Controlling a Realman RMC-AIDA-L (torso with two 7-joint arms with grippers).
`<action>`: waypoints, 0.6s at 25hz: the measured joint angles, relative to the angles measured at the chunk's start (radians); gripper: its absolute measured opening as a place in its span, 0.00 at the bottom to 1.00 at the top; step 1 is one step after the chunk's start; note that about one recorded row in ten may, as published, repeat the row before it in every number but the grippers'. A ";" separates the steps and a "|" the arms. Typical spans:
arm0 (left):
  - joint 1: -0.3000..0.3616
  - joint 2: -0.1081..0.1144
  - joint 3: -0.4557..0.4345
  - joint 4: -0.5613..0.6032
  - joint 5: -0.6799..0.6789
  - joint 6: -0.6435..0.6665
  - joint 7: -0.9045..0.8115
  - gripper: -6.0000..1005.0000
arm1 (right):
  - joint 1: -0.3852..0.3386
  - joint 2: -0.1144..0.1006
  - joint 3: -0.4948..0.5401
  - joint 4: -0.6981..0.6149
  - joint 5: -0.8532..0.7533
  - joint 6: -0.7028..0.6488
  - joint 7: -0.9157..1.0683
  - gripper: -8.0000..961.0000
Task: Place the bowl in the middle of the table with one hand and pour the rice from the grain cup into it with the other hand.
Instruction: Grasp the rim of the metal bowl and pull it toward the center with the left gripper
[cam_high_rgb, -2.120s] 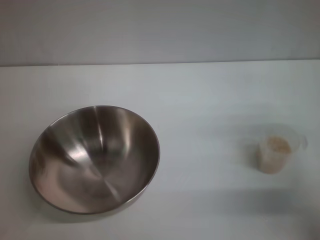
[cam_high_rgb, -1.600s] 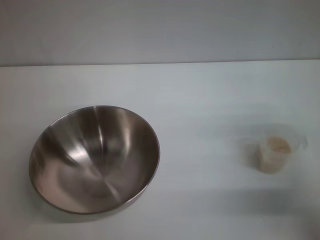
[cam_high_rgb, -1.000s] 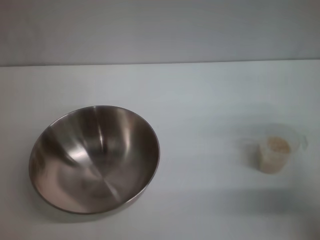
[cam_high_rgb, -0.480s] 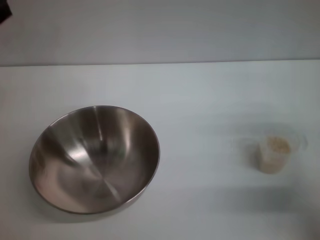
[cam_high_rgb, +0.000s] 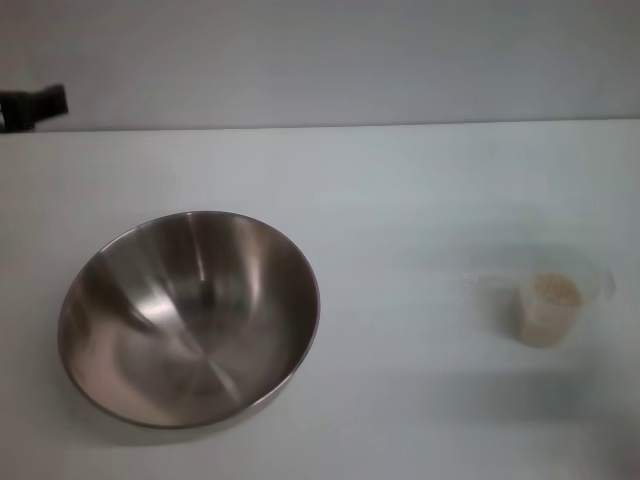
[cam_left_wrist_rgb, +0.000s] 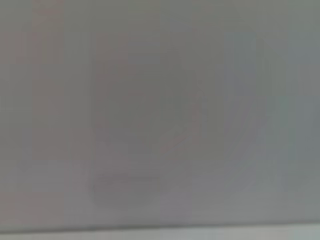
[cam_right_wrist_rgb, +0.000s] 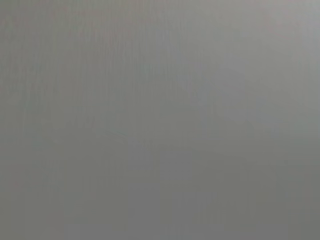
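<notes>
The shiny steel bowl (cam_high_rgb: 190, 318) stands empty on the white table (cam_high_rgb: 400, 190), at its left front. The clear grain cup (cam_high_rgb: 547, 303) stands upright at the right, holding pale rice (cam_high_rgb: 553, 293). A dark part of my left gripper (cam_high_rgb: 35, 105) shows at the far left edge of the head view, well behind the bowl and apart from it. My right gripper is out of view. Both wrist views show a plain grey surface, the left one also a strip of white tabletop along the bottom.
A grey wall (cam_high_rgb: 320, 60) rises behind the table's far edge. The white tabletop stretches between the bowl and the cup.
My left gripper has come into the head view at the left edge and moved down. The bowl and cup have not moved.
</notes>
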 joint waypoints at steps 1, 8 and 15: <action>-0.003 0.000 -0.001 -0.013 -0.001 -0.035 0.004 0.86 | 0.001 0.000 0.000 0.000 0.000 0.000 0.000 0.66; -0.041 0.000 -0.012 -0.077 -0.008 -0.284 0.029 0.86 | 0.010 0.000 0.000 -0.004 0.000 0.000 0.000 0.66; -0.071 0.001 -0.020 -0.082 -0.023 -0.445 0.039 0.86 | 0.012 0.000 0.000 -0.022 0.000 0.000 -0.002 0.66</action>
